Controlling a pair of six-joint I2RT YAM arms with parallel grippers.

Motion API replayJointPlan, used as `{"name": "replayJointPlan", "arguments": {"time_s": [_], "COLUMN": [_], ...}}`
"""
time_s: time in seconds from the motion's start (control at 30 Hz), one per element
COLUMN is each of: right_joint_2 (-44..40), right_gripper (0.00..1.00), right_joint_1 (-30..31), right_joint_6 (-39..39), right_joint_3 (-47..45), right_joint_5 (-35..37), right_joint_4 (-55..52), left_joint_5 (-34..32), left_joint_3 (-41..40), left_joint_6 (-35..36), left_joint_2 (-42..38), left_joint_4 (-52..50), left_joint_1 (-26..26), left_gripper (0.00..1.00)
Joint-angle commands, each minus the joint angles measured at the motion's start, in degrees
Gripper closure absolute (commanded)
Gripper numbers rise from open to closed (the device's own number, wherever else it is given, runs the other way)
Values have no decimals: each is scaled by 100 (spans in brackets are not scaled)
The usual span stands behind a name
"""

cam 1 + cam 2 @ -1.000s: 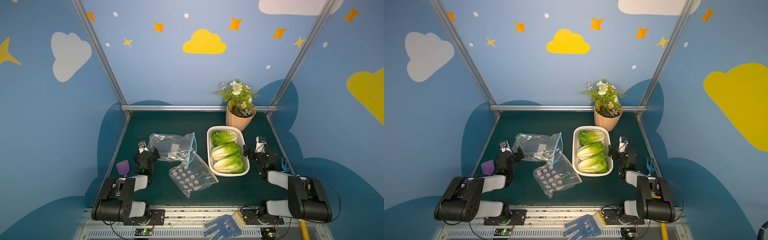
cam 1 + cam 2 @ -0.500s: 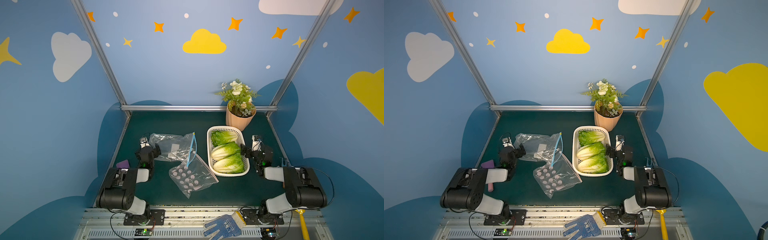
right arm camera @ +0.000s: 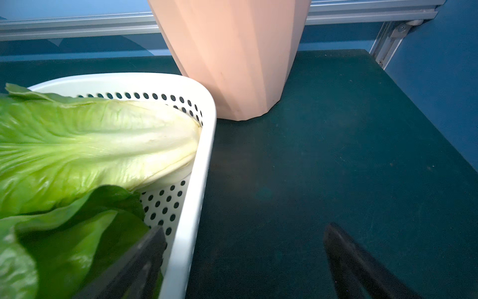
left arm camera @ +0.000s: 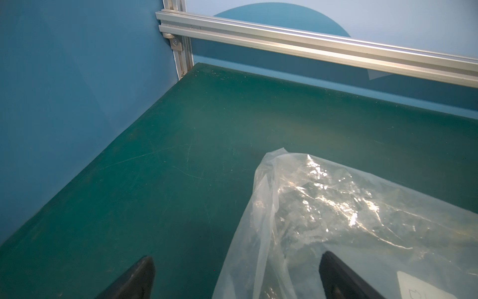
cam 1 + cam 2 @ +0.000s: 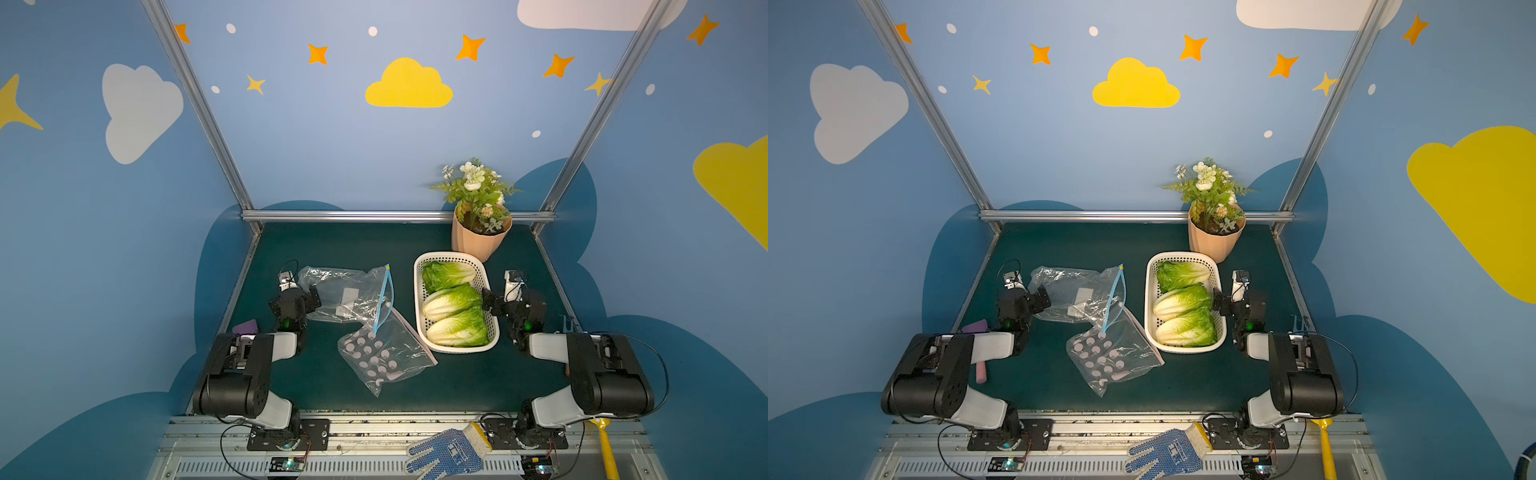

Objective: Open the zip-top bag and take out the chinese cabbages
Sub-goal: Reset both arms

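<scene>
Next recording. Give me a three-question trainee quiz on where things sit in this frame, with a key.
1. Fill in: the ___ hand is the one nearest the clear zip-top bag with the blue seal.
2. True or false: the three chinese cabbages lie inside that bag.
3. What stands just behind the white basket? A. potted plant B. mug C. stack of plates

Key
1. left; the left hand is open beside the bag.
2. false; they lie in the basket.
3. A
</scene>
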Motion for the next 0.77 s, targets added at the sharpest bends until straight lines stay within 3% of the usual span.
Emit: {"name": "replayJointPlan", "arguments": {"time_s": [0.0,0.73], "right_joint_2": [34,34], "right_gripper": [5,5], "right_joint_1": [-23,-26], "right_joint_6": [-8,-10], "right_joint_3": [88,89], "right_joint_5": [1,-15], "right_joint_4": [-144,-138], "left_joint_5": [0,32], "left_joint_3": [18,45], "left_joint_6": [-32,-41], "left_joint_2": [34,36], "left_joint_4": [-70,-113], "left_joint_1": [-4,21], "left_gripper": [0,0]}}
